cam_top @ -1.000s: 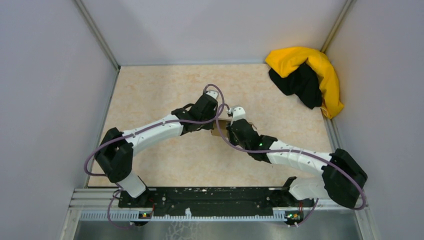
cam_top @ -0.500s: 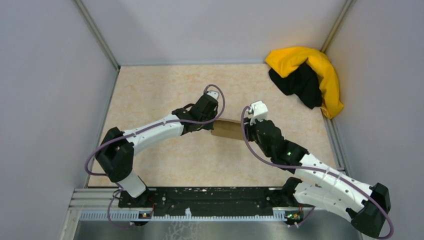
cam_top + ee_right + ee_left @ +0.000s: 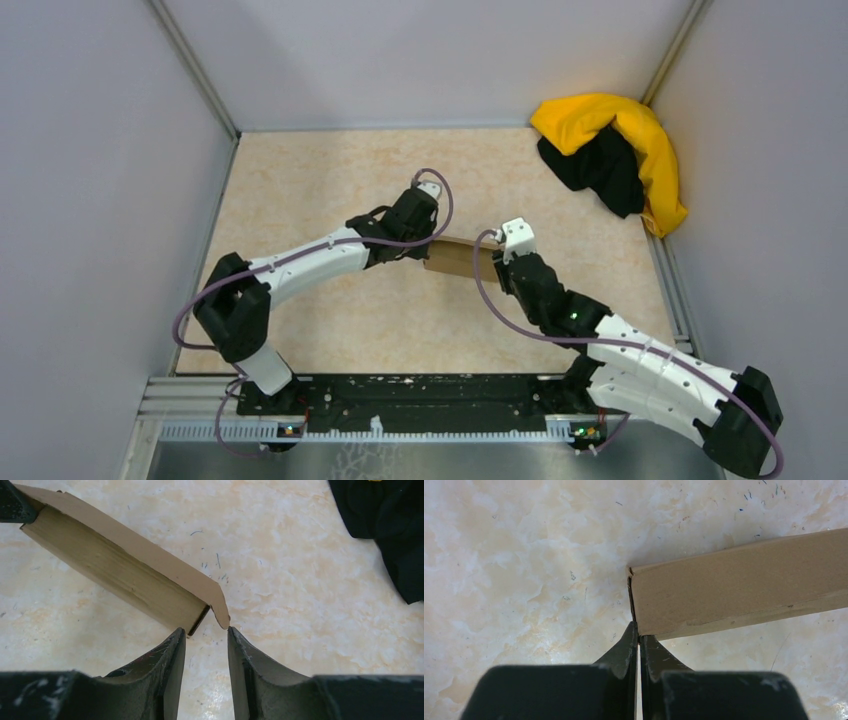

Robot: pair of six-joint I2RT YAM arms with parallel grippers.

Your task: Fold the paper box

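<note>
The paper box [image 3: 456, 258] is a flat brown cardboard box lying in the middle of the table between my two arms. My left gripper [image 3: 424, 248] is at its left end. In the left wrist view the left gripper [image 3: 639, 636] is shut on a thin edge at the near left corner of the paper box [image 3: 734, 587]. My right gripper [image 3: 498, 262] is at the box's right end. In the right wrist view the right gripper [image 3: 206, 632] is open just short of the end of the paper box [image 3: 125, 575], and a loose end flap [image 3: 220, 611] touches its right fingertip.
A yellow-and-black cloth heap [image 3: 612, 152] lies in the far right corner; its black part [image 3: 385, 530] shows at the top right of the right wrist view. Grey walls close in the table on three sides.
My right gripper has let go and opened, and the right arm has drawn back to the right off the box, uncovering it. The left gripper has held still on the box.
</note>
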